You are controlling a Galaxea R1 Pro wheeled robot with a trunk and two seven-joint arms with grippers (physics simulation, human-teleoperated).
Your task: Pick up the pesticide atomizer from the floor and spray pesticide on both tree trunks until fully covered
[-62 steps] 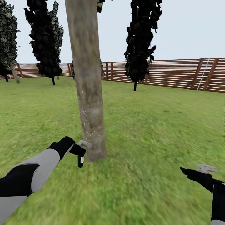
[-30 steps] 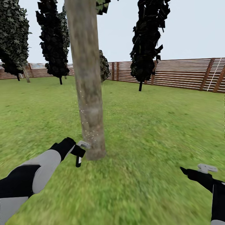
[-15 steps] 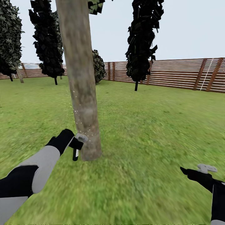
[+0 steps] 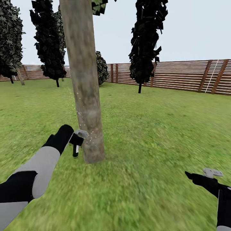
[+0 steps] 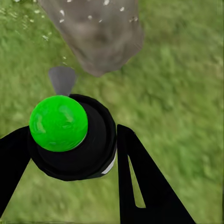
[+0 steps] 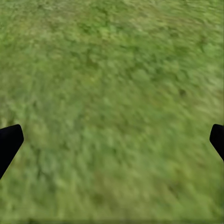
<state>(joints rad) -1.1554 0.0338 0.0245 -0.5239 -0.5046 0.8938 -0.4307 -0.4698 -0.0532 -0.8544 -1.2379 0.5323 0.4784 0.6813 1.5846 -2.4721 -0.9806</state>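
Two end effectors show over the grass floor (image 4: 150,134) of the garden. The left end effector (image 4: 76,140) sits low beside the near tree trunk (image 4: 86,96), closed around the pesticide atomizer (image 4: 75,150), whose slim black body hangs down just short of the trunk's base. In the left wrist view the fingers (image 5: 140,182) flank the atomizer's round black body (image 5: 91,154), which carries a bright green cap (image 5: 58,122), with the foot of the trunk (image 5: 100,35) just beyond it. Pale specks dot the lower trunk near the nozzle; they look like spray droplets, though the render is too coarse to be sure.

The right end effector (image 4: 211,173) hovers well apart, low at the right over bare grass. In the right wrist view its dark fingertips (image 6: 9,142) stand spread wide with nothing between them but lawn.

Behind the trunk stand near-black cypresses (image 4: 146,41), a rounder bush (image 4: 102,68) and a brown slatted fence (image 4: 189,76) closing the lawn.
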